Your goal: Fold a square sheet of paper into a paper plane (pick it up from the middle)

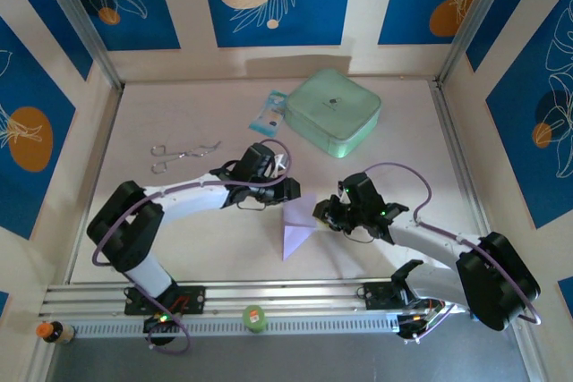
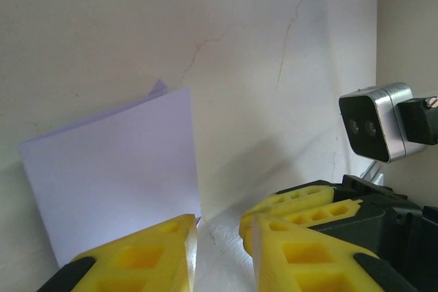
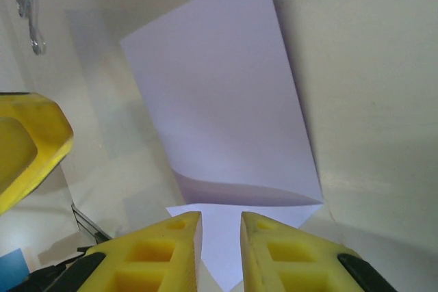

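left gripper (image 2: 219,227): jaws narrow, empty. right gripper (image 3: 220,220): jaws narrow astride a corner of the pale lavender paper sheet (image 3: 219,114), grip unclear; unpressed, its raised flap could spring back.

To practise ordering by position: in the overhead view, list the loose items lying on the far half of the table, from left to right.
Metal tongs → blue-white packet → mint-green case.

Top camera overhead, far — wrist cameras close, facing each other across paper (image 1: 298,225).
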